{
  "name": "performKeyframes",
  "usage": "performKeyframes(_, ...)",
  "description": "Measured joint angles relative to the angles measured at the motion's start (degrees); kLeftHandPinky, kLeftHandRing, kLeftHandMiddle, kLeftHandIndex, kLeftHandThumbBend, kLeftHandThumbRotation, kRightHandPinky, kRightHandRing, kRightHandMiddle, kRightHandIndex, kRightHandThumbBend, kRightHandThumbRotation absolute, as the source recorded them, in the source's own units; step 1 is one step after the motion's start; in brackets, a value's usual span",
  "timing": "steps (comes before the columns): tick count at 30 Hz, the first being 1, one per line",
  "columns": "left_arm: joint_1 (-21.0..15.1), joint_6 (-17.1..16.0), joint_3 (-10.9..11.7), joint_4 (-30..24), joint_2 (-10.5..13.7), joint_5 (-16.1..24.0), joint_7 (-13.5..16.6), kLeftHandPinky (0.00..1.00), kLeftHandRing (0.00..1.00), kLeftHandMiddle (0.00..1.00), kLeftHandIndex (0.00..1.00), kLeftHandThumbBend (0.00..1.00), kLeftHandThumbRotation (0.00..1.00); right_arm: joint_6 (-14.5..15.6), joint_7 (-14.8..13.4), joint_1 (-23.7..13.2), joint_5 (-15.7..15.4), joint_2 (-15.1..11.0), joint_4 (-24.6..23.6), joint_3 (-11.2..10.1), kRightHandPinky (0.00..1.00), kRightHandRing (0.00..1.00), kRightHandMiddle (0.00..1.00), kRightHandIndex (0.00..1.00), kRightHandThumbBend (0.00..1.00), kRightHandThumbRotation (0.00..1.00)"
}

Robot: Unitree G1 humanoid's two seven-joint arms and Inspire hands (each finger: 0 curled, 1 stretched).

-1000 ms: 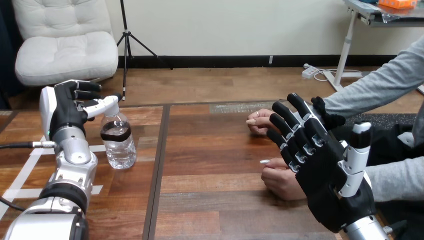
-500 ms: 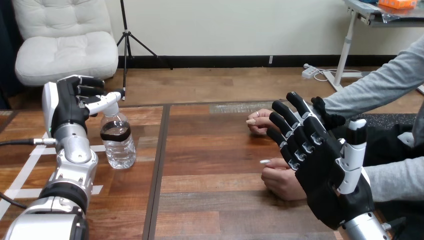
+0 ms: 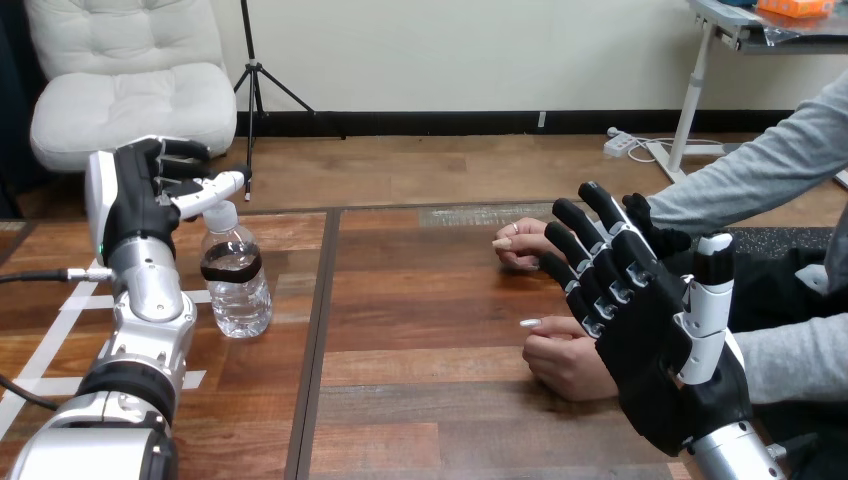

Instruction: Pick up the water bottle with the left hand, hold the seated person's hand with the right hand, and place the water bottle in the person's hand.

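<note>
On the wooden table (image 3: 420, 400), clear plastic water bottle (image 3: 237, 285) stands ungrasped, your L hand (image 3: 135, 200) mostly closed by its cap, R hand (image 3: 660, 365) spread beside person's nearer hand (image 3: 565, 362): nothing done yet.

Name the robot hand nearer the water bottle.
Left. The left hand is beside the water bottle, near its cap; the right hand is across the table, by the person's hands.

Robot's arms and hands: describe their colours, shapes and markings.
Both arms have silver, ringed forearms: the left arm and the right arm. The left hand is black with a white shell on its back and a white thumb. The right hand has a black palm, black-and-white jointed fingers and a white thumb.
</note>
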Motion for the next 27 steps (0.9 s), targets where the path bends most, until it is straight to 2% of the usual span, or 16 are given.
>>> performKeyframes(7, 0.0, -0.1, -0.3, -0.7, -0.1, 0.2, 0.6, 0.42, 0.48, 0.52, 0.51, 0.72, 0.00, 0.0, -0.1, -0.2, 0.0, 0.0, 0.0, -0.1, 1.00, 1.00, 0.97, 1.00, 0.91, 1.00)
performKeyframes(12, 0.0, -0.1, -0.5, -0.9, -0.1, 0.3, 0.9, 0.46, 0.54, 0.58, 0.56, 0.77, 0.00, 0.0, -0.1, -0.3, 0.0, 0.0, 0.0, 0.0, 1.00, 1.00, 0.97, 1.00, 0.91, 1.00)
performKeyframes(13, 0.0, -0.1, -0.6, -0.9, -0.1, 0.3, 1.0, 0.50, 0.59, 0.63, 0.61, 0.81, 0.03, 0.0, -0.1, -0.3, 0.0, 0.0, 0.0, 0.0, 1.00, 1.00, 0.97, 1.00, 0.91, 1.00)
performKeyframes(19, 0.0, 0.9, -1.8, -1.0, -0.1, 0.8, 1.0, 0.59, 0.69, 0.73, 0.72, 0.87, 0.12, 0.0, 0.0, -0.3, 0.0, 0.0, 0.0, 0.0, 1.00, 1.00, 0.97, 1.00, 0.91, 1.00)
performKeyframes(23, 0.0, 2.2, -2.7, -1.1, -0.1, 1.9, 0.7, 0.69, 0.78, 0.82, 0.83, 0.95, 0.25, 0.0, 0.0, -0.3, 0.1, 0.0, 0.0, 0.0, 1.00, 1.00, 0.97, 1.00, 0.91, 1.00)
performKeyframes(27, 0.0, 3.4, -3.3, -1.1, -0.1, 2.4, 0.2, 0.73, 0.82, 0.85, 0.88, 0.98, 0.31, 0.0, 0.0, -0.3, 0.1, 0.0, 0.0, 0.0, 1.00, 1.00, 0.97, 1.00, 0.91, 1.00)
